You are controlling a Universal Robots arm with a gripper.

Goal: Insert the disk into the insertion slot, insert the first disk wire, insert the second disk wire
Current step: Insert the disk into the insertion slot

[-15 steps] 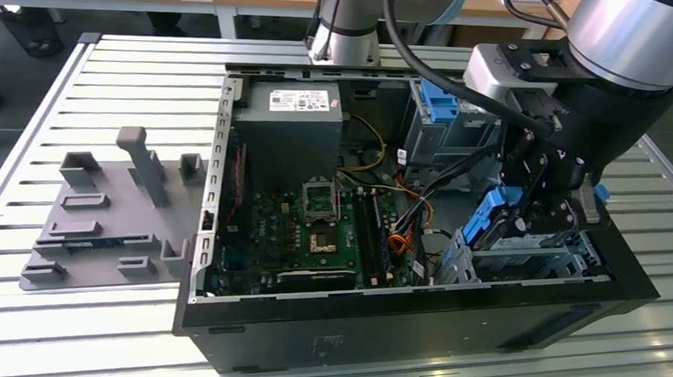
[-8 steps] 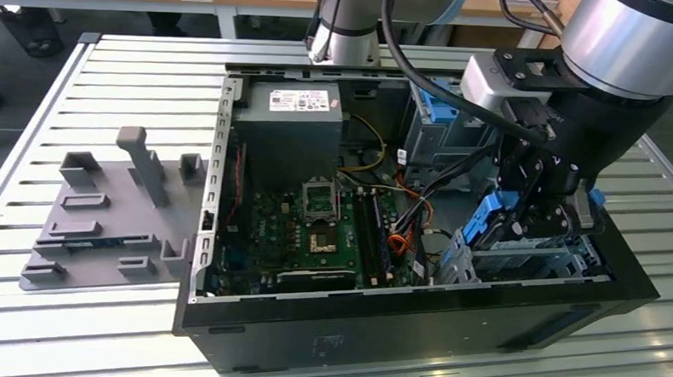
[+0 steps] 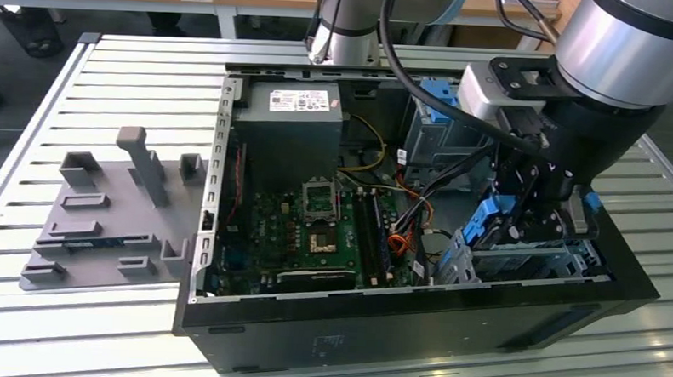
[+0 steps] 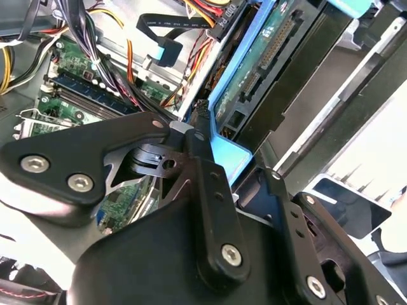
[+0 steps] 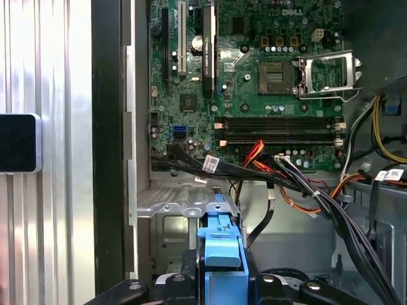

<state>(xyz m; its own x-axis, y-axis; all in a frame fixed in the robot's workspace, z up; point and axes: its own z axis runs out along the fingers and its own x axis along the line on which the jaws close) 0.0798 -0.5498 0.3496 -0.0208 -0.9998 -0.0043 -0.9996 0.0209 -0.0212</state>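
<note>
My gripper point(image 3: 536, 216) is shut on the disk point(image 3: 492, 222), gripping its bright blue carrier. It holds the disk on edge, just over the insertion slot point(image 3: 521, 263), a low silver cage in the case's corner nearest the exterior view's right. In the second wrist view the black fingers point(image 4: 203, 184) clamp the blue frame, and the disk point(image 4: 257, 67) shows its green circuit side. The first wrist view shows the blue carrier point(image 5: 220, 246) between the fingers above the perforated cage point(image 5: 168, 208). A black flat cable with a blue plug point(image 4: 166, 51) and an orange-red wire bundle point(image 5: 254, 155) hang loose near the cage.
The open computer case point(image 3: 422, 316) lies on a slatted metal table. Inside are the motherboard point(image 3: 312, 230), the grey power supply point(image 3: 288, 122) and a taller grey cage with a blue tab point(image 3: 437, 116). A grey fixture plate point(image 3: 108, 221) sits at the exterior view's left.
</note>
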